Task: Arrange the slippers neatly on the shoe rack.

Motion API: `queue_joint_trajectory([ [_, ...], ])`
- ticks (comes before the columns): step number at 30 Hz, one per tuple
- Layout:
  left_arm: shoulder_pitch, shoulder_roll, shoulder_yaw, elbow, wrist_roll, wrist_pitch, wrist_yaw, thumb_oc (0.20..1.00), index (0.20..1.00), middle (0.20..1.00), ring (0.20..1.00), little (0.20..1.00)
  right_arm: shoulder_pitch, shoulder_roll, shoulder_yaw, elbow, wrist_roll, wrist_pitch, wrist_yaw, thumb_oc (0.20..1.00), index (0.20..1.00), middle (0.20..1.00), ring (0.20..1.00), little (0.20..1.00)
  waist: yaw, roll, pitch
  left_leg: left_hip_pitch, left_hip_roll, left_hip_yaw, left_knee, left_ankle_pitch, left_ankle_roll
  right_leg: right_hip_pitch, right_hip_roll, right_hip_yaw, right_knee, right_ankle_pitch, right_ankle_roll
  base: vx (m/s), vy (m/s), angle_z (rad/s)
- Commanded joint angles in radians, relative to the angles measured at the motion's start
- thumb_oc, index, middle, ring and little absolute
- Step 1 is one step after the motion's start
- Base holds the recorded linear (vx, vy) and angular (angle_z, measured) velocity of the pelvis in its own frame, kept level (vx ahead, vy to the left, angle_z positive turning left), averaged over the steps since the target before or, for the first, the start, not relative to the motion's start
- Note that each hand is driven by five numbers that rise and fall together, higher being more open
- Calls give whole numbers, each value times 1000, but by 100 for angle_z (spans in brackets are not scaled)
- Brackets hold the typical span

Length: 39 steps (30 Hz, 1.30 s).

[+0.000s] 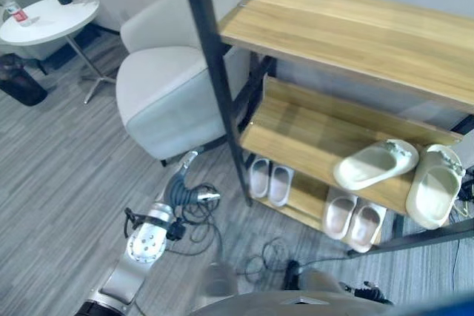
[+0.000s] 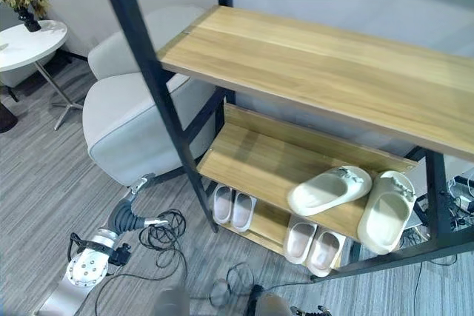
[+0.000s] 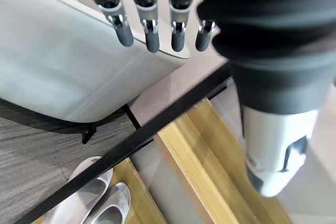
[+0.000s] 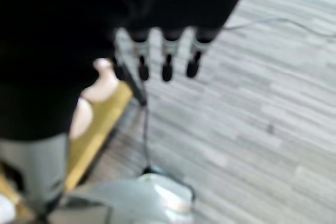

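Left hand fingers straight, empty, near armchair; right hand fingers relaxed, empty.

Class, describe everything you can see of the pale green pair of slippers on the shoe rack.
The pale green pair of slippers is chunky, moulded and foam-like, with thick soles, wide straps and open toes. Both rest on the wooden middle shelf near its right end. The left one lies angled across the shelf; the right one points inward, its heel overhanging the front edge. They sit close together; whether they touch is unclear. Neither hand is near them.
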Motion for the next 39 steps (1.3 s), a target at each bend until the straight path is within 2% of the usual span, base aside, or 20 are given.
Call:
queue_joint_trajectory([
  [1,9,16,23,-97,-13,-37,-9,1000,1000,1000,1000,1000,33,49,7,-10,10,1,13,1000,1000,1000,1000,1000,-24,-3,-35,-9,17,-98,5,128,11,-9,-32,18,-92,71,89,-87,300,-6],
  [3,-14,-10,-6,-82,-42,-29,-25,1000,1000,1000,1000,1000,21,51,-9,-20,17,5,7,1000,1000,1000,1000,1000,-48,-2,-36,23,-17,-110,-69,38,11,-51,-57,51,-62,100,116,-119,437,-19],
  [5,-28,-28,-18,-68,-59,-28,-35,1000,1000,1000,1000,1000,19,50,-31,-24,26,8,1,1000,1000,1000,1000,1000,-56,-6,-41,40,-41,-70,-95,-23,30,-69,-82,82,-56,120,142,-92,414,-17],
  [6,-41,-30,-38,-66,-79,-30,-44,1000,1000,1000,1000,1000,-5,46,-56,-46,46,13,-18,1000,1000,1000,1000,1000,-67,-15,-39,41,-75,-44,-90,-61,54,-85,-109,127,-69,163,174,-117,482,-28],
  [8,-54,-19,-61,-65,-103,-35,-56,1000,1000,1000,1000,1000,-42,43,-68,-95,64,11,-40,1000,1000,1000,1000,1000,-65,-27,-33,29,-114,-17,-68,-85,78,-88,-138,162,-103,210,197,-95,360,-40],
  [9,-57,-18,-62,-64,-104,-35,-56,1000,1000,1000,1000,1000,-42,44,-69,-98,64,13,-40,1000,1000,1000,1000,1000,-59,-30,-32,29,-117,-12,-66,-86,81,-88,-140,168,-106,214,199,-127,304,-53],
  [10,-65,-11,-82,-70,-133,-50,-68,1000,1000,1000,1000,1000,-98,18,-70,-161,63,12,-70,1000,1000,1000,1000,1000,-63,-41,-30,24,-143,21,-62,-100,94,-91,-171,178,-154,265,223,-98,208,-51],
  [11,-68,-12,-82,-68,-133,-51,-68,1000,1000,1000,1000,1000,-100,17,-71,-162,63,14,-71,1000,1000,1000,1000,1000,-59,-42,-28,24,-145,26,-60,-101,96,-91,-172,182,-159,269,225,-294,375,-64],
  [12,-93,0,-107,-70,-169,-63,-68,1000,1000,1000,1000,1000,-161,-11,-44,-260,50,10,-91,1000,1000,1000,1000,1000,-60,-48,-8,13,-152,71,-49,-90,110,-122,-198,164,-155,313,232,-331,280,-58],
  [14,-137,4,-141,-52,-225,-75,-79,1000,1000,1000,1000,1000,-219,-43,7,-331,19,5,-103,1000,1000,1000,1000,1000,-40,-45,7,-29,-160,102,-35,-67,133,-125,-182,144,-76,254,212,-341,279,-85],
  [15,-137,4,-141,-51,-225,-75,-79,1000,1000,1000,1000,1000,-219,-43,7,-331,19,6,-103,1000,1000,1000,1000,1000,-41,-46,6,-30,-162,102,-35,-66,133,-127,-184,145,-76,254,212,-184,185,-103],
  [18,-141,7,-154,-38,-287,-76,-111,1000,1000,1000,1000,1000,-230,-99,63,-450,-79,-4,-104,1000,1000,1000,1000,1000,-20,-46,-28,-52,-190,104,-76,-21,169,-70,-97,176,43,145,186,-162,205,-41],
  [19,-141,1,-160,-25,-304,-76,-115,1000,1000,1000,1000,1000,-241,-146,84,-544,-161,-5,-121,1000,1000,1000,1000,1000,-4,-56,-60,-54,-202,118,-105,-7,173,-6,-59,180,11,92,179,-113,131,-45],
  [20,-141,-8,-173,-20,-303,-72,-120,1000,1000,1000,1000,1000,-236,-158,89,-587,-201,1,-129,1000,1000,1000,1000,1000,5,-60,-72,-41,-204,127,-128,-4,176,9,-52,184,-18,80,169,-64,70,-42],
  [25,-95,-11,-180,5,-343,-62,-130,1000,1000,1000,1000,1000,-246,-196,95,-678,-319,11,-172,1000,1000,1000,1000,1000,-1,-69,-109,-35,-183,167,-132,-5,172,58,-48,221,-152,108,174,6,-70,-31],
  [28,-83,-8,-190,0,-338,-57,-144,1000,1000,1000,1000,1000,-235,-198,103,-694,-356,17,-182,1000,1000,1000,1000,1000,-2,-68,-116,-28,-183,172,-140,10,167,77,-45,224,-181,113,172,-5,-40,-39],
  [29,-51,-27,-138,0,-335,-90,-139,1000,1000,1000,1000,1000,84,-241,12,-716,-311,-106,-118,1000,1000,1000,1000,1000,-46,-70,-110,-18,-179,191,-144,12,165,74,-41,241,-180,112,176,-53,-43,-30],
  [31,-13,-18,-107,-22,-329,-93,-132,1000,1000,1000,1000,1000,129,-241,-4,-793,-333,-105,-106,1000,1000,1000,1000,1000,-58,-67,-106,-12,-174,197,-137,-1,165,76,-36,246,-173,103,178,7,-18,6],
  [33,45,15,-91,-34,-300,-105,-151,1000,1000,1000,1000,1000,202,-299,-17,-914,-395,-132,-71,1000,1000,1000,1000,1000,-70,-63,-102,-5,-168,206,-137,0,161,76,-33,243,-167,97,176,18,-36,-25],
  [39,29,19,-104,-17,-284,-98,-153,1000,1000,1000,1000,1000,127,-336,-35,-944,-401,-121,-94,1000,1000,1000,1000,1000,-56,-58,-111,6,-162,186,-154,12,151,92,-33,212,-165,82,168,33,-50,-7],
])
